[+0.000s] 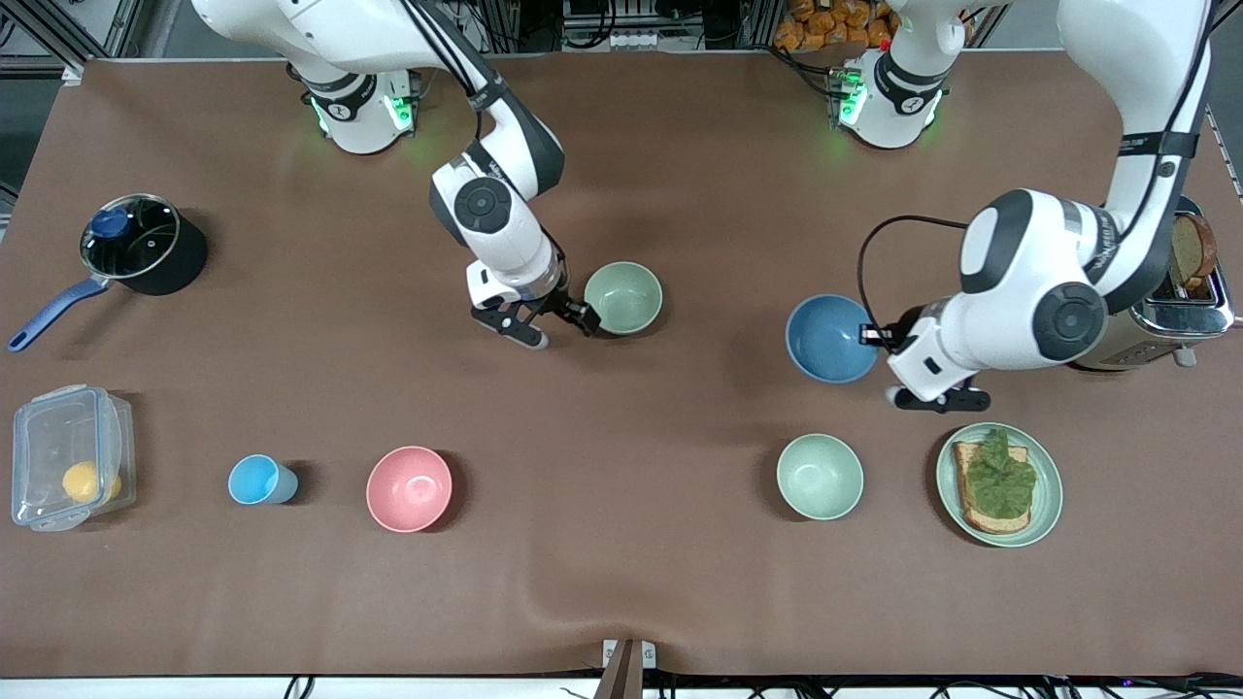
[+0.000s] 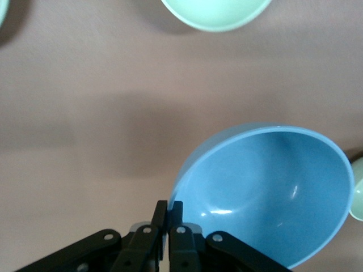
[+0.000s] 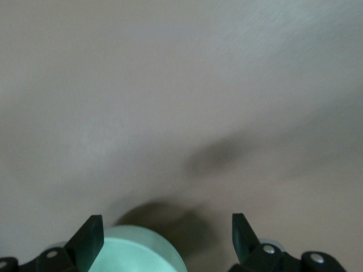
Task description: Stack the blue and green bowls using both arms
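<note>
So, blue bowl [image 1: 828, 337] is a plain matte mid-blue round one, and my left gripper [image 2: 168, 212] has its fingers pinched tight on the rim at the left arm's end of the table [image 1: 680, 602]; in the left wrist view it tips up off the brown surface, mouth angled toward the camera; being round, it has no long axis. Green bowl [image 1: 623, 297] is dull sage, about the same size, sitting upright mid-table, mouth up; my right gripper [image 1: 541, 325] is right beside it with fingers spread wide, holding nothing. Count: four bowls in all, one blue, one sage green, one mint bowl [image 1: 820, 476] and one pink bowl [image 1: 409, 488], those last two closer to the table's front-camera edge; one light-blue cup [image 1: 260, 480] next to the pink one.
</note>
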